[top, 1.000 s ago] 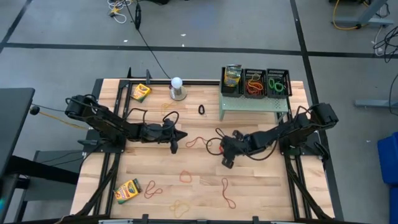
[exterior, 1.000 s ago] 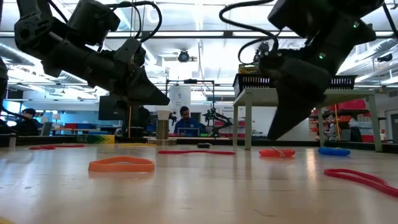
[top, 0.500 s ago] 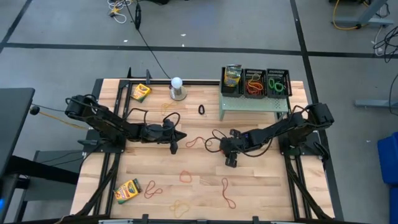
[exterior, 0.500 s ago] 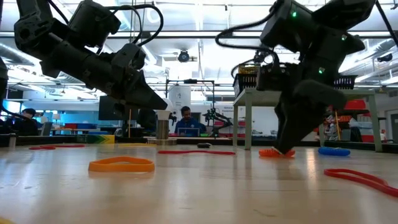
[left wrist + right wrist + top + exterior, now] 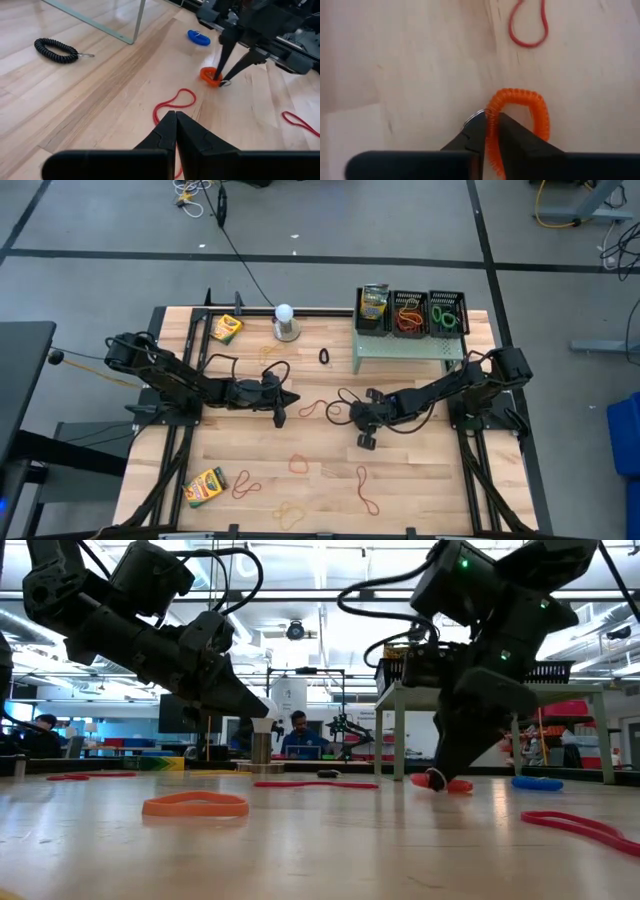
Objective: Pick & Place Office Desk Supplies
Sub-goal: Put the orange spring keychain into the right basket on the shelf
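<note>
An orange coiled band (image 5: 520, 112) lies on the wooden table near its middle; the left wrist view shows the orange coiled band (image 5: 207, 75) too. My right gripper (image 5: 491, 132) reaches down to it and is shut on it. My left gripper (image 5: 296, 396) hangs shut and holds nothing a little above the table, left of centre, over a red rubber-band loop (image 5: 175, 102). Crayon boxes lie at the far left (image 5: 225, 328) and near left (image 5: 205, 486). Black mesh baskets (image 5: 428, 312) stand on the green riser. My right gripper pinches one side of the orange coil's loop (image 5: 491, 120) between its two fingers. The fingers (image 5: 432, 778) come steeply from above, slanting from the table's right. The coil lies flat on the table.
A black coil (image 5: 325, 357) and a blue coil (image 5: 198, 37) lie on the far half. Several rubber-band loops (image 5: 365, 490) are scattered near the front edge. A white ball on a metal base (image 5: 285, 320) stands at the back. The riser (image 5: 405, 345) fills the far right corner.
My right gripper has moved a little toward the table's left and down onto the table, rolled its wrist, and shut its fingers on the orange coil. The coil has stayed on the table.
</note>
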